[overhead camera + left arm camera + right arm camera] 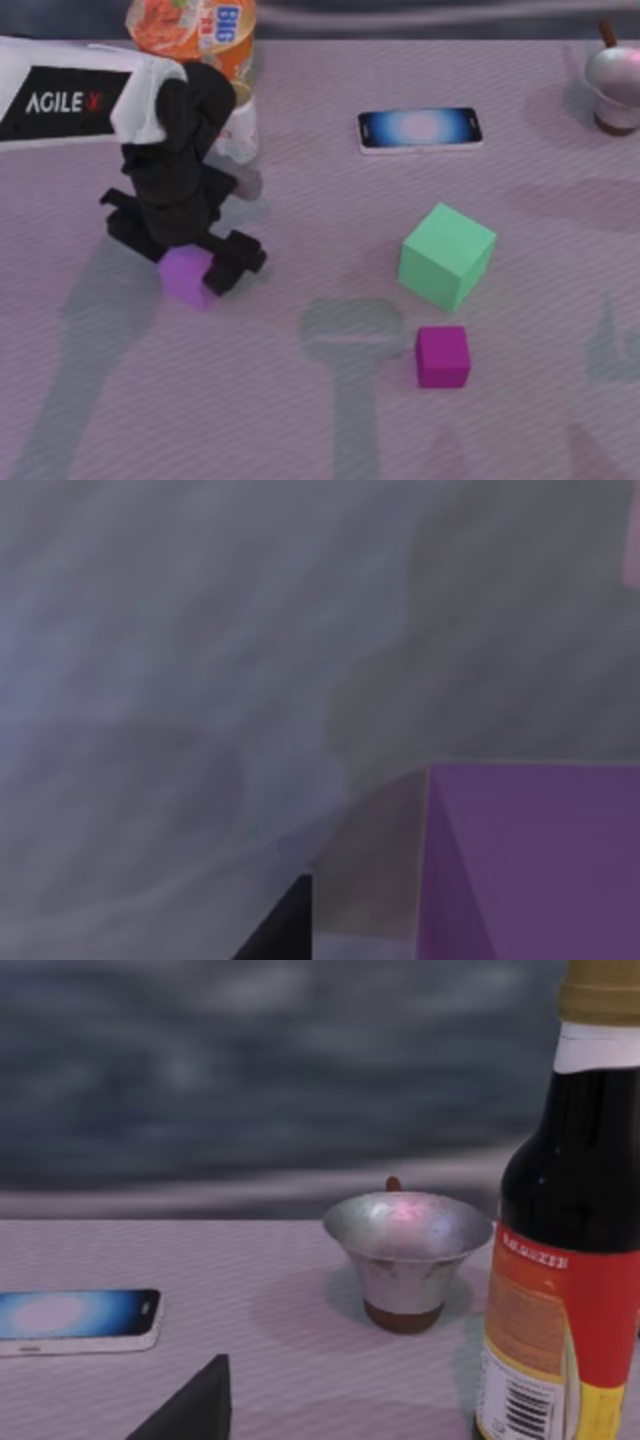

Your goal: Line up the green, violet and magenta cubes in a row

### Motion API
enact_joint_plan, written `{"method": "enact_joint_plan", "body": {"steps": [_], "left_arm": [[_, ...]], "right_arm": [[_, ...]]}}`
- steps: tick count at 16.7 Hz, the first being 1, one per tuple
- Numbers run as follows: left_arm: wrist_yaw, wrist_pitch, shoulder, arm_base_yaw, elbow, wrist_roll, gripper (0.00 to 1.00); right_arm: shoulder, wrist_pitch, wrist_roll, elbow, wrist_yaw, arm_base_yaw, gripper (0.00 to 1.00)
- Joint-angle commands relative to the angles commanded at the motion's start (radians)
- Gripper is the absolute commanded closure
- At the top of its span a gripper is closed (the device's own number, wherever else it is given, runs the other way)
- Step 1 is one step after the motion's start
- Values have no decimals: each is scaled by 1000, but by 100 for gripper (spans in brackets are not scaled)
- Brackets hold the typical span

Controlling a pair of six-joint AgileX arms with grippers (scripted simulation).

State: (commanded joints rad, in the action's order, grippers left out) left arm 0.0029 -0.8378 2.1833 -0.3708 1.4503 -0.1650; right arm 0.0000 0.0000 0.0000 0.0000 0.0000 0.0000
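Observation:
The violet cube (188, 277) sits on the table at the left, between the fingers of my left gripper (190, 252), which is open and straddles it from above. In the left wrist view the violet cube (535, 865) fills one corner, and a gap separates it from the one dark finger (287, 925) that shows. The green cube (446, 256) stands right of centre, with the small magenta cube (443, 357) just in front of it, apart. My right gripper (195, 1410) is outside the top view and shows only as a dark tip in its own wrist view.
An orange noodle cup (195, 35) stands at the back, behind the left arm. A phone (420, 130) lies flat at the back centre. A metal bell-shaped cup (614, 85) stands at the back right, and a dark sauce bottle (565, 1220) is close to the right wrist.

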Motion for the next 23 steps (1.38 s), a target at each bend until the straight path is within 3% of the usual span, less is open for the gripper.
{"method": "enact_joint_plan", "body": {"steps": [5,6,16,23], "left_arm": [[0,0,0,0,0,0,98],[0,0,0,0,0,0,100],[4,-27,-30,1,21,3,100],[3,-240,-109,15,152,3,100]], "right_arm": [[0,0,0,0,0,0,0],[0,0,0,0,0,0,0],[0,0,0,0,0,0,0],[0,0,0,0,0,0,0]]}}
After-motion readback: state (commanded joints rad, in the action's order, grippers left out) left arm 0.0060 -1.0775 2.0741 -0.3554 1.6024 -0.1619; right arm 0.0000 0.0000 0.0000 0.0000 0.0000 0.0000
